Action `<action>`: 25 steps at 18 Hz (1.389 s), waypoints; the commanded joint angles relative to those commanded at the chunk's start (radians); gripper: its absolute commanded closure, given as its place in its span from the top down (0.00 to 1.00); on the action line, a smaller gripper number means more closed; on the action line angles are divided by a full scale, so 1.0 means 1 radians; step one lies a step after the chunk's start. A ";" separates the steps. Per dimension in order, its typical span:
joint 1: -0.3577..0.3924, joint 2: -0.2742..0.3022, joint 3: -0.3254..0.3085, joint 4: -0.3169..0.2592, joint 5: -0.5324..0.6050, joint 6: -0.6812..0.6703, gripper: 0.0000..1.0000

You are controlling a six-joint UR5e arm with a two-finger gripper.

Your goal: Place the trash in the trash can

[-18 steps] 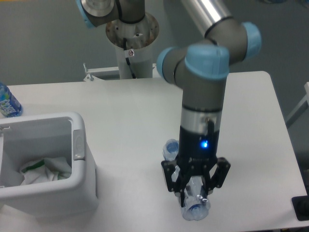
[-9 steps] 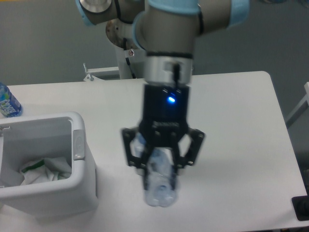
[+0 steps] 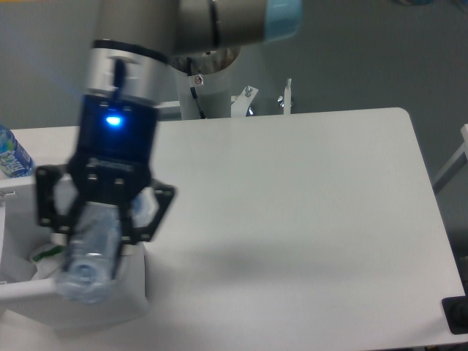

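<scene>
The crushed clear plastic bottle (image 3: 88,256) is held clamped between the jaws of the gripper (image 3: 99,238) and, within the last second, has been carried from the table's right half across to the white trash can (image 3: 135,289); it now hangs over the can's right rim. Release over the opening is judged to be all that remains for this item. The crumpled white wrapper (image 3: 44,257) is already seen inside, mostly hidden. An untouched bottle with a bright blue label (image 3: 11,157) stands on the white table (image 3: 307,219) at the far left, well apart. Only the can's near wall is judged a possible snag.
</scene>
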 joint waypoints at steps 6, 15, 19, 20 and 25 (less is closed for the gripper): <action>-0.023 0.060 -0.092 -0.002 0.000 0.028 1.00; 0.193 0.063 -0.101 -0.009 0.037 0.040 1.00; 0.293 0.009 -0.085 -0.032 0.116 0.193 1.00; 0.302 0.014 -0.094 -0.060 0.153 0.242 1.00; 0.402 0.037 -0.117 -0.280 0.235 0.599 1.00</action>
